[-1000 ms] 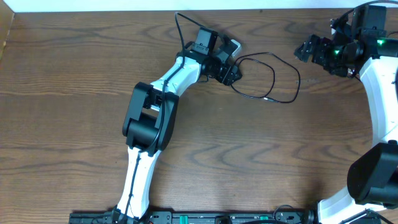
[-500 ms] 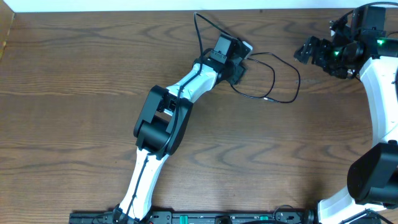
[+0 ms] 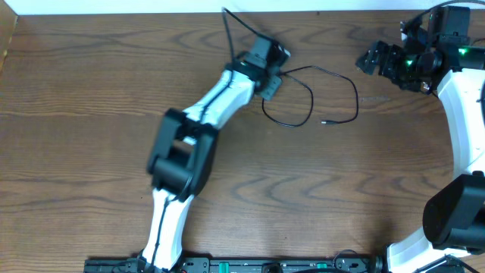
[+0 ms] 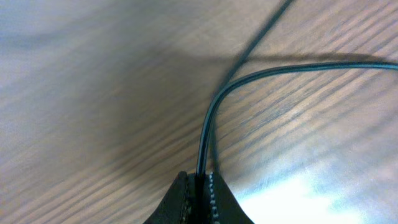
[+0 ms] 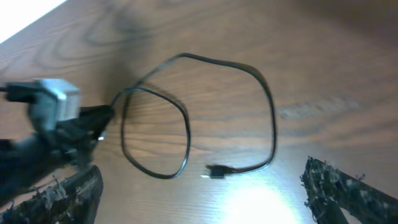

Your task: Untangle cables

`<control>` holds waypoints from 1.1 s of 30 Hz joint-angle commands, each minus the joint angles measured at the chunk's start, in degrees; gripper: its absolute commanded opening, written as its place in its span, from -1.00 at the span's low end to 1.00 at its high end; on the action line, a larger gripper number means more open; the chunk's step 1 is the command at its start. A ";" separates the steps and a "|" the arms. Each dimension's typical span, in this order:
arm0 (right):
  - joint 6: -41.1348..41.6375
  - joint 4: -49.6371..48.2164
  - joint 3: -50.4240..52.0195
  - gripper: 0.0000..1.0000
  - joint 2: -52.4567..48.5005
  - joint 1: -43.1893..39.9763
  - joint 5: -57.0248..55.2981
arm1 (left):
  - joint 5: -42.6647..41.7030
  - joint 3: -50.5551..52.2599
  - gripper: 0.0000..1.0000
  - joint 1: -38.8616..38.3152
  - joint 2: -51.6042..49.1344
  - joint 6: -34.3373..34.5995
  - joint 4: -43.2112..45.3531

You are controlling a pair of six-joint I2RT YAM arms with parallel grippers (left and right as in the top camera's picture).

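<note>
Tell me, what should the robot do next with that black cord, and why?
Probably bring the right gripper down onto the free plug. The left gripper pinches the black cord, whose loop crosses itself on the table, and the right gripper is open and empty.

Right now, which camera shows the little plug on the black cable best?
The right wrist camera: the plug lies close and large. Overhead, it is only a tiny speck. The left wrist view shows just the black cable pinched in the left gripper, no plug.
</note>
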State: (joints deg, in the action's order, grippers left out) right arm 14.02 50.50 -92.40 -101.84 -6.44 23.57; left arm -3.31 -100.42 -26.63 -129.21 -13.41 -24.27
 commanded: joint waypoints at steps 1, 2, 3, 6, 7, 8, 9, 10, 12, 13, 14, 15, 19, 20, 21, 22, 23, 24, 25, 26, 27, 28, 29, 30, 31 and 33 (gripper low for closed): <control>-4.59 -1.62 -0.07 0.95 0.46 1.57 9.42 | -5.16 -0.98 -0.85 1.44 14.91 -0.92 -2.38; -6.10 -2.14 -0.07 0.93 0.46 1.88 11.76 | -8.20 -0.98 -0.85 1.57 17.44 -0.92 -3.50; -8.11 -2.62 -0.07 0.90 0.48 2.16 14.27 | -11.19 -0.98 -0.85 1.62 20.04 -0.92 -4.55; -15.02 -3.34 -0.07 0.88 0.48 3.17 21.16 | -17.70 -0.98 -0.85 1.60 26.03 -0.90 -7.26; -17.42 -3.34 -0.07 0.87 0.48 3.48 23.26 | -19.50 -0.98 -0.85 1.55 27.89 -0.90 -8.04; -19.74 -3.32 -0.07 0.86 0.48 3.69 25.20 | -20.79 -0.98 -0.88 1.55 29.53 -0.87 -8.72; -21.97 -3.28 -0.07 0.87 0.48 3.91 27.10 | -21.75 -0.98 -0.85 1.55 31.01 -0.87 -9.20; -24.13 -3.17 -0.07 0.87 0.48 4.09 29.31 | -21.99 -0.98 -0.85 1.55 32.22 -0.57 -9.53; -28.41 -2.99 -0.07 0.87 0.48 4.28 34.18 | -21.99 -0.98 -0.85 1.55 34.56 0.92 -9.70; -30.69 -2.86 -0.07 0.87 0.48 4.31 36.83 | -21.99 -0.98 -0.85 1.57 35.76 1.31 -9.70; -32.13 -2.67 -0.07 0.87 0.48 4.31 38.47 | -21.99 -0.98 -0.85 1.60 36.52 1.33 -9.68; -33.68 -2.43 -0.07 0.87 0.48 4.31 40.09 | -21.97 -0.98 -0.85 1.60 37.40 1.55 -9.62; -36.00 -1.75 -0.07 0.86 0.46 4.31 41.31 | -21.75 -0.98 -0.85 1.95 40.41 3.39 -9.53; -36.28 -1.53 -0.04 0.86 0.46 4.31 41.33 | -21.75 -0.98 -0.85 2.21 41.13 4.44 -9.42; -36.70 -1.20 -0.04 0.86 0.46 4.42 41.33 | -21.77 -0.98 -0.85 2.51 41.81 5.53 -9.29; -36.94 -0.94 -0.04 0.84 0.46 4.61 41.33 | -21.77 -0.98 -0.85 2.93 42.53 6.80 -9.09; -37.00 -0.94 0.00 0.83 0.46 5.01 41.33 | -21.77 -0.98 -0.85 3.28 43.06 7.87 -8.87; -37.00 -0.98 0.15 0.82 0.46 5.60 41.33 | -21.79 -0.98 -0.85 3.63 43.69 9.18 -8.66; -37.05 -1.03 0.35 0.82 0.46 6.43 41.33 | -21.79 -0.98 -0.85 3.96 44.33 10.62 -8.35; -37.07 -1.03 0.39 0.81 0.46 7.26 41.31 | -21.79 -0.98 -0.85 4.26 44.87 12.00 -8.00; -37.16 -1.03 0.46 0.80 0.46 8.35 41.07 | -21.79 -0.98 -0.85 4.52 45.46 13.22 -7.78; -37.59 -1.25 0.59 0.75 0.46 9.60 40.81 | -21.79 -0.98 -0.85 4.74 46.05 14.27 -7.58; -37.68 -1.68 0.70 0.70 0.46 11.06 39.82 | -21.79 -0.98 -0.85 4.87 46.64 15.06 -7.37; -37.66 -2.21 0.70 0.60 0.46 12.26 38.56 | -21.79 -0.98 -0.85 5.03 47.25 15.91 -7.17; -37.38 -2.80 0.70 0.54 0.46 13.42 37.35 | -21.77 -0.98 -0.85 5.11 47.80 16.72 -7.10; -37.20 -3.89 0.70 0.46 0.46 15.30 36.52 | -21.75 -0.98 -0.85 5.27 49.16 17.99 -6.86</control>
State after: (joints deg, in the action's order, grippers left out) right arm -22.26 47.27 -92.16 -101.84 6.61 61.21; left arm -24.12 -101.49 -21.80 -82.15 0.23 -31.64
